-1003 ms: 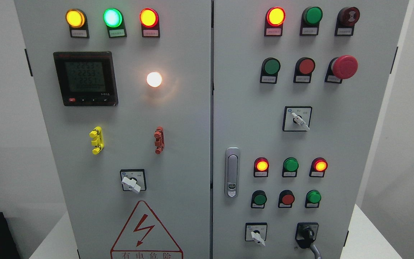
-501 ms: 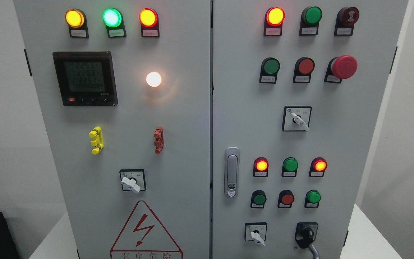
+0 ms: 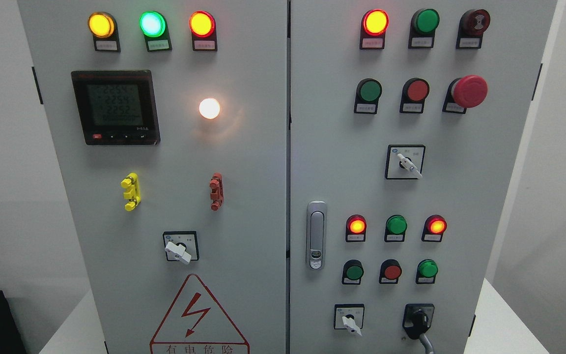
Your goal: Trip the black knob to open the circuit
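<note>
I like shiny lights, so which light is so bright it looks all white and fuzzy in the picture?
In the head view, the round lamp beside the black meter is blown out to white, spilling a soft glow on the grey door; the meter's digits look faint and hard to read.

Grey cabinet, black knob, red mushroom button, yellow (perhaps plastic) clip.
</note>
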Controlling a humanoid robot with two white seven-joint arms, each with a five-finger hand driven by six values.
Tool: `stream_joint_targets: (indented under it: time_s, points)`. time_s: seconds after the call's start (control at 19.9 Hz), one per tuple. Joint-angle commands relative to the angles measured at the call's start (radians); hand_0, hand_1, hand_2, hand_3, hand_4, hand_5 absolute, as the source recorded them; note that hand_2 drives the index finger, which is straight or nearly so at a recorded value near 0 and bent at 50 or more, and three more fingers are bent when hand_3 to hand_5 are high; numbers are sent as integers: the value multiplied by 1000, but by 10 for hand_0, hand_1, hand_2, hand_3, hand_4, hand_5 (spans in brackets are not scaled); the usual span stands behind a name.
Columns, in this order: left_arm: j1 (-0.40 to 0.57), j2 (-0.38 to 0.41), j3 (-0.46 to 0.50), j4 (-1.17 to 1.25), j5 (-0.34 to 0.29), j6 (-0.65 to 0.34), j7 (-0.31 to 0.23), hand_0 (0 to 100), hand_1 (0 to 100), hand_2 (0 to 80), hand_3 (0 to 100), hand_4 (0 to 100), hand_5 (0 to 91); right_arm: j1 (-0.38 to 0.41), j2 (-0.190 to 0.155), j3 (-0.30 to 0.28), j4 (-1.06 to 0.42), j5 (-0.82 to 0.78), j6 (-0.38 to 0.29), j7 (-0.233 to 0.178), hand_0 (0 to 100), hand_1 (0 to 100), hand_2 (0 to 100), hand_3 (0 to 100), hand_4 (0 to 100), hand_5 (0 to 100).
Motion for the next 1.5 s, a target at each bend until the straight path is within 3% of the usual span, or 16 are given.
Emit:
stream_joint_targets:
  time_s: [0.0, 1.45]
  points:
    - [-4, -2, 1, 0, 2, -2, 0, 120, 389, 0, 0, 0, 0, -18, 2, 39, -43, 1, -13, 28, 0, 42, 65, 1000, 1000, 1000]
    - [-4, -2, 1, 0, 2, -2, 0, 120, 389, 0, 0, 0, 0, -30, 3, 55, -49, 1, -13, 28, 0, 44, 74, 1000, 1000, 1000]
